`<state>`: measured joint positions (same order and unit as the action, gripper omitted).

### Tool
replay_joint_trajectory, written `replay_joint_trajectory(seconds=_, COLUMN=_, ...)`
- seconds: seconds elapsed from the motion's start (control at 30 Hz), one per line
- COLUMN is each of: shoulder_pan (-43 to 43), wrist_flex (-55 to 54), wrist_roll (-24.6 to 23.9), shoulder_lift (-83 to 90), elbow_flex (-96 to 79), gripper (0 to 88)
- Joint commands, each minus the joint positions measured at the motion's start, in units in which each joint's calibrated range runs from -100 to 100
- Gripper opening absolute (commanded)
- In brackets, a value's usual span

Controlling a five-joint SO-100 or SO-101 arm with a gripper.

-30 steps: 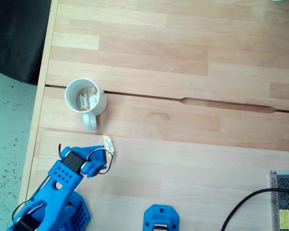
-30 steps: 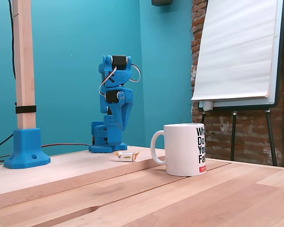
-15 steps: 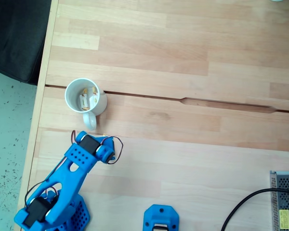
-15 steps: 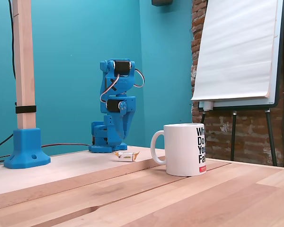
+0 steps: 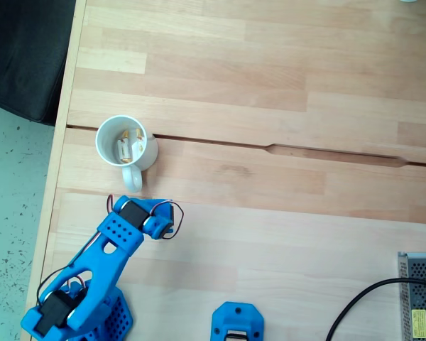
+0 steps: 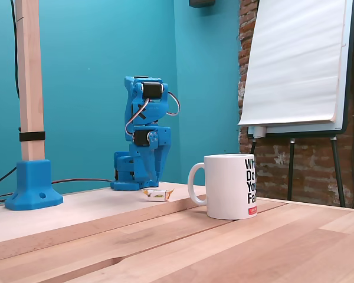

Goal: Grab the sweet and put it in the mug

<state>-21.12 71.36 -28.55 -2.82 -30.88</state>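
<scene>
1. Sweet's setting first: wooden desk (image 5: 284,234), blue arm (image 6: 143,141) bent over near the mug.
2. White mug (image 6: 230,186) upright, candies lying inside (image 5: 125,148).
3. End effector (image 6: 148,184) pointing down beside the sweet; opening impossible to tell.
4. Sweet (image 6: 157,194) flat on the desk, apart from the mug.

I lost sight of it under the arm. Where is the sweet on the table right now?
In the side-on fixed view the sweet lies flat on the table, left of the mug and its handle, just below the pincer.
</scene>
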Motion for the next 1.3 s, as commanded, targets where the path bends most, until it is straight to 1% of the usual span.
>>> replay_joint_trajectory(seconds=0.0, shoulder_pan=-0.01, wrist_flex=-0.39, wrist_roll=-0.10, shoulder_lift=1.44, elbow_flex=0.29, gripper=0.0)
replay_joint_trajectory(seconds=0.17, shoulder_pan=-0.01, wrist_flex=-0.39, wrist_roll=0.00, shoulder_lift=5.91, elbow_flex=-0.34, gripper=0.0)
replay_joint_trajectory(seconds=0.27, shoulder_pan=0.06, wrist_flex=-0.39, wrist_roll=0.10, shoulder_lift=6.43, elbow_flex=-0.61, gripper=6.8)
replay_joint_trajectory(seconds=0.37, shoulder_pan=0.50, wrist_flex=-0.39, wrist_roll=0.10, shoulder_lift=6.34, elbow_flex=-0.61, gripper=11.7)
replay_joint_trajectory(seconds=0.47, shoulder_pan=0.79, wrist_flex=-0.39, wrist_roll=0.05, shoulder_lift=6.34, elbow_flex=-1.68, gripper=14.5)
replay_joint_trajectory(seconds=0.6, shoulder_pan=1.22, wrist_flex=-0.39, wrist_roll=-0.29, shoulder_lift=6.34, elbow_flex=-4.26, gripper=15.6)
replay_joint_trajectory(seconds=0.83, shoulder_pan=4.71, wrist_flex=-1.28, wrist_roll=-0.39, shoulder_lift=6.34, elbow_flex=-6.49, gripper=16.0)
replay_joint_trajectory(seconds=1.27, shoulder_pan=4.64, wrist_flex=-1.44, wrist_roll=0.15, shoulder_lift=6.09, elbow_flex=-0.96, gripper=16.1)
